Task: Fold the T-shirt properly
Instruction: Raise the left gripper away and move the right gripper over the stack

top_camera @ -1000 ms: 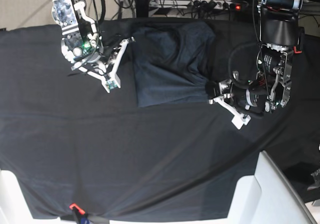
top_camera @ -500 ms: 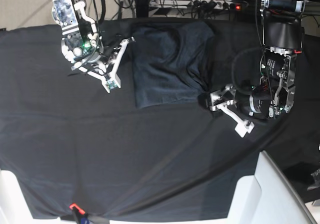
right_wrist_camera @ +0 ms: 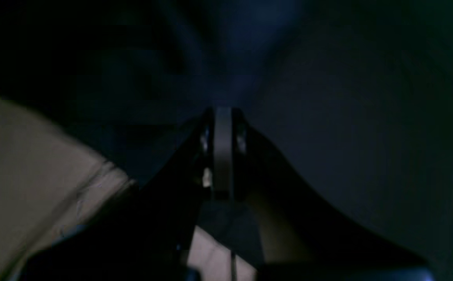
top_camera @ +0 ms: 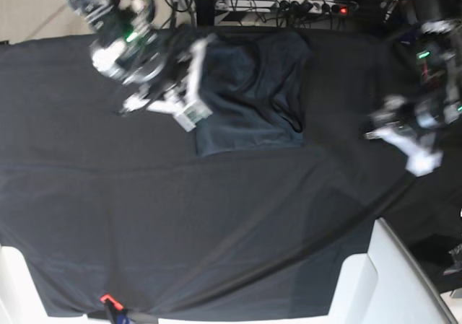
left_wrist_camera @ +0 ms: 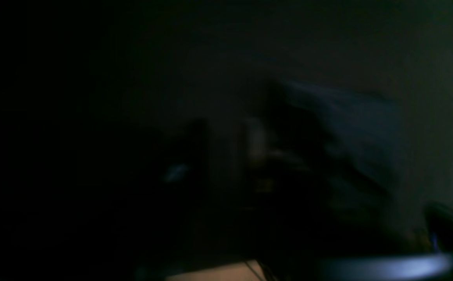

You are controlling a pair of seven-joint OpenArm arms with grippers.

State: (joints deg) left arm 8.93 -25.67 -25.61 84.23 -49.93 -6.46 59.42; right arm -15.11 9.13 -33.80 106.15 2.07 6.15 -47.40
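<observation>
Closest to us, the big black cloth (top_camera: 216, 223) covers the desk and hangs in long creases. A white plastic piece (top_camera: 361, 281) sticks up at the front corner.

Farther back, in the middle, lies the dark grey-blue soft T-shirt (top_camera: 253, 93). It rests flat on the black cloth as a bumpy, squarish bundle, with wrinkles across its top half.

A second ago the left pincer (top_camera: 415, 154) was right at the shirt's lower corner, on its own side. Now it has pulled well away toward the edge of the desk and looks blurry, so it is moving fast. It opened to let the corner go and is closing again, with nothing in it. That corner of the shirt now lies down by itself.

The right pincer (top_camera: 188, 107) was waiting apart from the shirt on the other side. Now it has swung in and sits right at that edge of the shirt. I cannot tell if it touches the cloth or only hangs over it. Its own camera shows the two jaws of the right pincer (right_wrist_camera: 222, 156) pressed tight together, holding nothing.

I think this means one side of the shirt is done for now, and the other arm is taking its turn. The shirt is still lumpy, so the folding looks only partly finished. The right pincer would have to open before it can pick up any cloth.
</observation>
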